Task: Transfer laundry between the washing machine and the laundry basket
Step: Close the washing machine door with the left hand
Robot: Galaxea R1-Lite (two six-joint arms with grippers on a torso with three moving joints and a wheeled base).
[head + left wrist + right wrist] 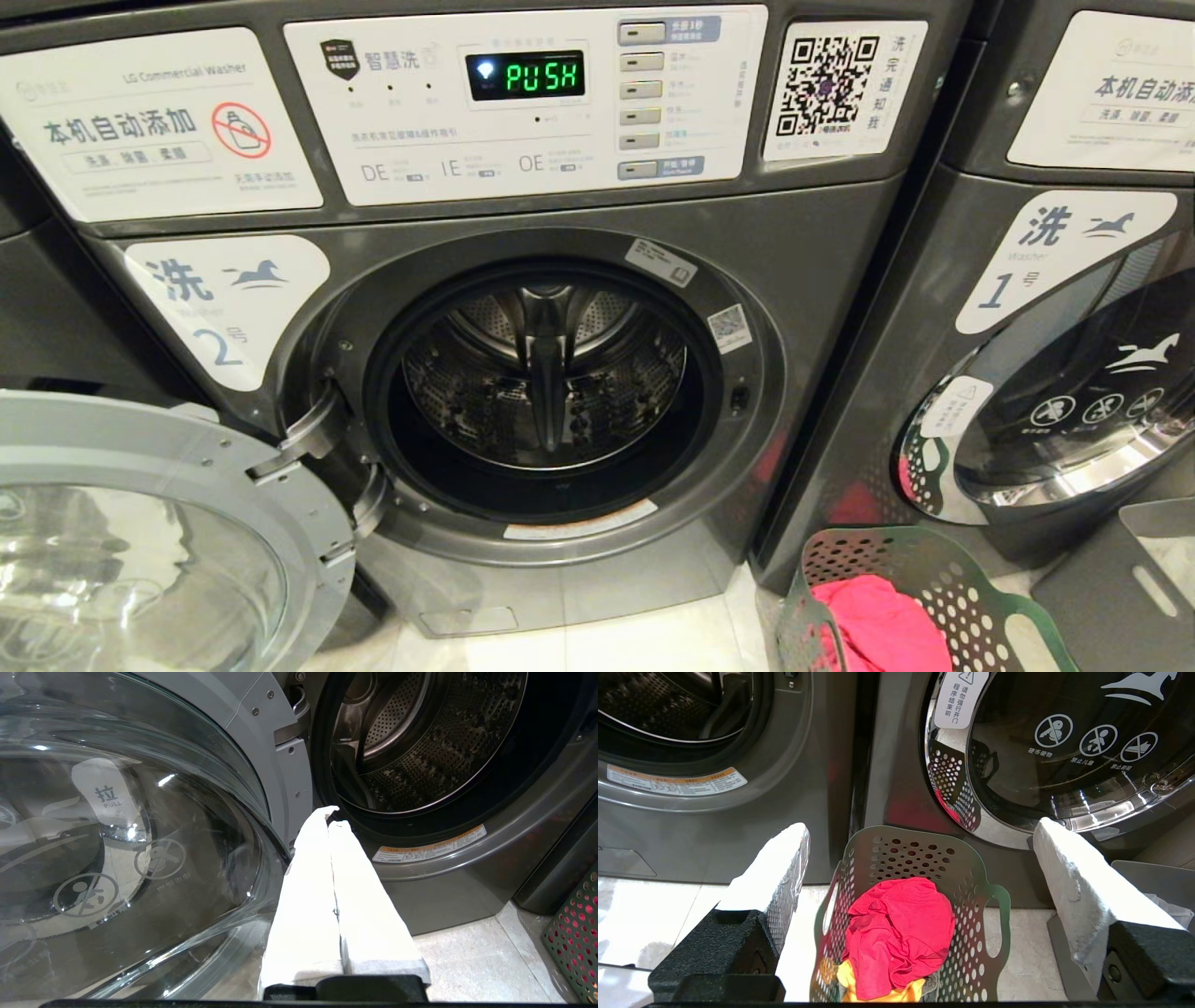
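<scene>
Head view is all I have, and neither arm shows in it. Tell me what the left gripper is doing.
Observer: The left gripper is shut and holds nothing; its fingers are pressed together beside the open washer door.
Operator: Now report the right one.
Observer: The right gripper is open, its fingers spread wide above the green laundry basket.
Operator: Give me the basket's contents; I only see red cloth.
Observer: Under the red garment lies a yellow garment.
Operator: Check the drum's lower front.
Observer: The left wrist view shows no laundry in the visible part of the drum.
</scene>
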